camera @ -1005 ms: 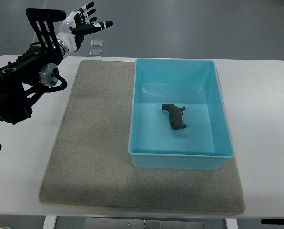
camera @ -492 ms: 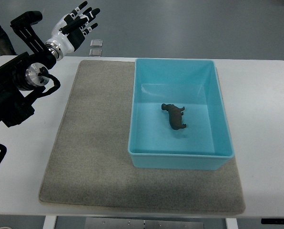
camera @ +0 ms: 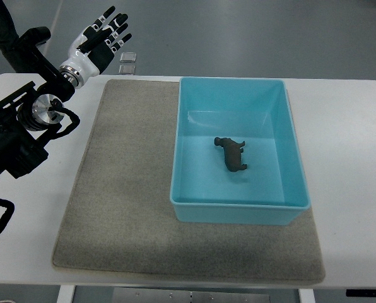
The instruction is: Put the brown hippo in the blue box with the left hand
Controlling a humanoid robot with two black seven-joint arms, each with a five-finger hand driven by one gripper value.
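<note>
— How was the left hand (camera: 98, 42) seen to be set?

— It was seen fully spread, fingers fanned apart and nothing held or touched. It was raised beyond the far left corner of the grey mat (camera: 125, 189), over the far edge of the white surface (camera: 349, 158), with its black arm (camera: 21, 126) entering from the picture's left edge.

— And where was the brown hippo (camera: 231, 152) found relative to it?

— The hippo was found inside the blue box (camera: 238, 148), on the box floor near the middle, lying well apart from the hand, to the right of it and nearer the camera. No contact between the two was shown.

— What was noted about edges and open room?

— The box was seated on the right part of the mat, its walls standing free on all sides. A wide bare stretch of mat was left between the arm and the box's left wall. Bare surface was shown right of the box. Two small square objects (camera: 127, 62) were noted on the floor just beyond the far edge, close to the hand.
</note>
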